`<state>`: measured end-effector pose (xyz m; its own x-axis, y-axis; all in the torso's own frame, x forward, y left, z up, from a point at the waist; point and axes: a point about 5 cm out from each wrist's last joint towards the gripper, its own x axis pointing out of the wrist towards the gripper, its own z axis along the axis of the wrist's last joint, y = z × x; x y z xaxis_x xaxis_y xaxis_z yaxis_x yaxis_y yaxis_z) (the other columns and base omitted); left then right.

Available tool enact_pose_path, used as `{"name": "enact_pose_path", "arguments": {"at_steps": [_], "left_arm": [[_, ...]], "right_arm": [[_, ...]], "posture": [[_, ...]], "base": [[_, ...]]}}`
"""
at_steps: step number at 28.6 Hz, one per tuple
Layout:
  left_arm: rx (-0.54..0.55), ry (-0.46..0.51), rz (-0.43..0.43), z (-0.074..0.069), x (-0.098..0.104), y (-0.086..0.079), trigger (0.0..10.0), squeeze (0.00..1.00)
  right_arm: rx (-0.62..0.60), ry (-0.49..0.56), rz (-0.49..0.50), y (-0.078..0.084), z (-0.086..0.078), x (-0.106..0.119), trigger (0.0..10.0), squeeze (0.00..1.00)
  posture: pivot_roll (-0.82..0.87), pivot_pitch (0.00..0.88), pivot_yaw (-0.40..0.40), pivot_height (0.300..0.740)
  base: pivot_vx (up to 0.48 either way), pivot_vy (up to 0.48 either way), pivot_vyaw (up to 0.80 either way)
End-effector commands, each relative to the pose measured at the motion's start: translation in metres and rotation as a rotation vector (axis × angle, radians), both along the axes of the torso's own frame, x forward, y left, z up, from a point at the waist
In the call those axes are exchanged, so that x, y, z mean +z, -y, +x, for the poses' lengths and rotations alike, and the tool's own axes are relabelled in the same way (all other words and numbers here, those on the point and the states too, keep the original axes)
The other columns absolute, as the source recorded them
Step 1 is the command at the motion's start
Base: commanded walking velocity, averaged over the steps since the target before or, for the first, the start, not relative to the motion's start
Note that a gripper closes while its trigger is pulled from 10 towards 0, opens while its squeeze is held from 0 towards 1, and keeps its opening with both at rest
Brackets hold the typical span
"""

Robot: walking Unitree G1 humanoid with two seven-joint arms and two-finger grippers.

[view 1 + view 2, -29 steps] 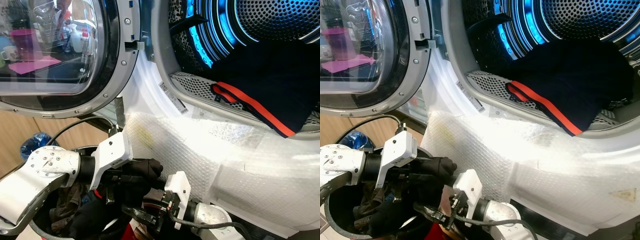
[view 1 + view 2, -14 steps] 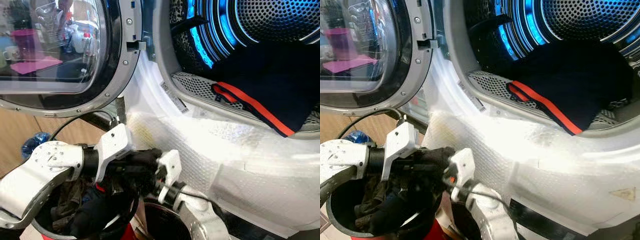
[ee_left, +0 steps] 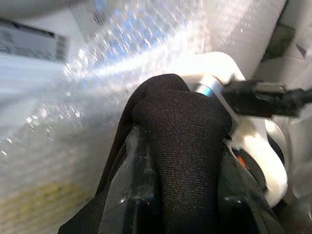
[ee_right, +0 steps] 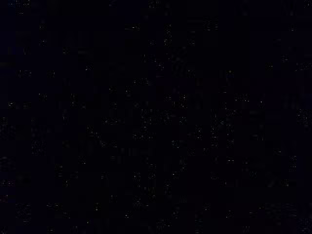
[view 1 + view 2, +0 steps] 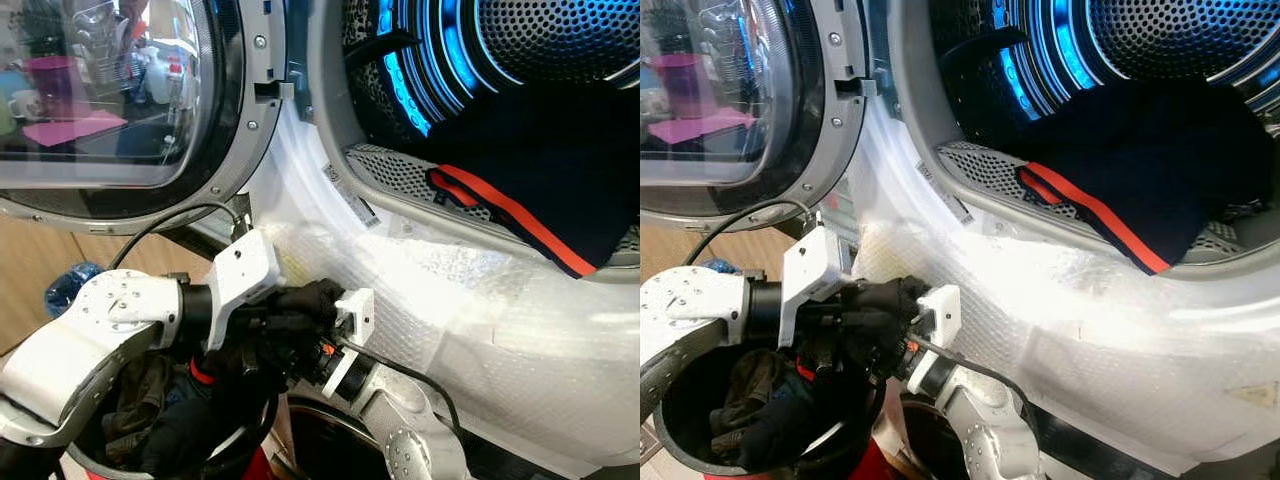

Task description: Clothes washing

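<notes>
Left eye view puts you square in front of the washer (image 5: 330, 110), its door (image 5: 120, 100) swung out to the left and the lit drum (image 5: 520, 60) open above. Bubble wrap (image 5: 480, 300) covers the front panel below the drum's lip. A dark garment with a red stripe (image 5: 500, 210) already lies over the lip at the lower right of the opening. Below, at the lower left, sits the black basket (image 5: 670, 440) with more dark clothes inside.

Your left gripper (image 5: 290, 320) is just above the basket's rim, against the bubble wrap, clenched on a black cloth (image 3: 180, 136); the left wrist view shows the knit fabric bunched over the fingers. Your right gripper (image 5: 320, 345) is pressed into the same bundle from below, and you cannot tell how its fingers stand; its wrist view is black.

Expect the cloth to be light, soft and limp, likely to trail and snag on the basket's rim or the cable (image 5: 400, 365). Hold it by the bunched middle, as now, so the loose ends hang short when you lift toward the drum.
</notes>
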<state>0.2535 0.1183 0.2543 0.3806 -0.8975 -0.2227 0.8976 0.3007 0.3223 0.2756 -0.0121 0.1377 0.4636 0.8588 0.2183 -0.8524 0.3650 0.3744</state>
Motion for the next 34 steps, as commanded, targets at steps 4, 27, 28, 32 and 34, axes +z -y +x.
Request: {"name": "enact_pose_path", "arguments": {"at_steps": [4,27,28,32,34], "left_arm": [[-0.056,0.094,-0.092,-0.001,0.028,0.016,0.0,0.0],[-0.084,0.065,-0.11,-0.005,0.023,0.028,0.0,0.0],[-0.083,0.065,-0.109,-0.005,0.023,0.028,0.0,0.0],[-0.081,0.07,-0.109,-0.004,0.024,0.029,0.0,0.0],[-0.082,0.074,-0.109,-0.004,0.025,0.029,0.0,0.0]], "right_arm": [[0.087,0.013,-0.015,-0.022,-0.012,-0.002,10.0,0.0],[-0.079,-0.072,-0.06,-0.024,0.003,-0.014,0.0,0.0],[-0.075,-0.068,-0.064,-0.024,0.003,-0.014,0.0,0.0],[-0.084,-0.061,-0.08,-0.023,0.003,-0.015,0.0,0.0],[-0.085,-0.068,-0.07,-0.023,0.004,-0.016,0.0,0.0]], "posture": [[0.21,0.006,-0.049,0.74],[0.21,0.012,-0.047,0.74],[0.21,0.012,-0.047,0.74],[0.21,0.012,-0.047,0.74],[0.22,0.005,-0.05,0.74]], "base": [[0.0,0.0,0.0],[0.0,0.0,0.0],[0.0,0.0,0.0],[0.0,0.0,0.0],[0.0,0.0,0.0]]}}
